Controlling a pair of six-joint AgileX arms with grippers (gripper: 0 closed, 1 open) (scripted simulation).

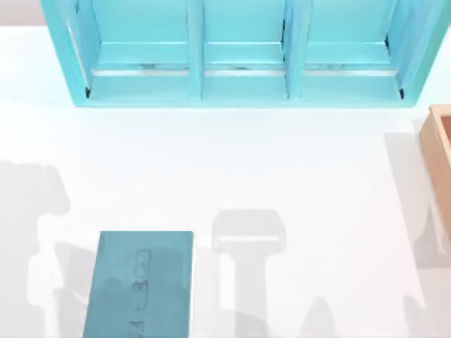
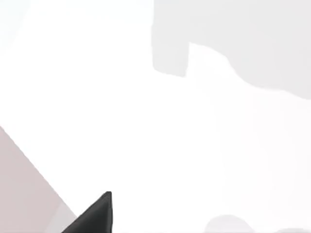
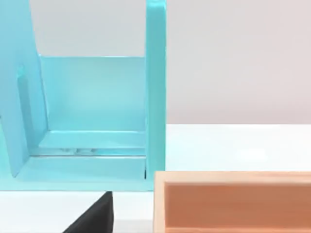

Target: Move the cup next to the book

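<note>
At the near left of the white surface (image 1: 296,176) you find the flat teal-blue rectangular book (image 1: 141,282), long axis running front-to-back; either end effector's state you cannot tell.

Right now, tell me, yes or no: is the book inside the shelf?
No, the book lies flat on the table, well apart from the shelf.

Open white table (image 1: 296,176) mid-span, shelf unit (image 1: 243,53) walling the far edge, book (image 1: 141,285) front-left, wooden box (image 1: 438,151) at right edge
</note>
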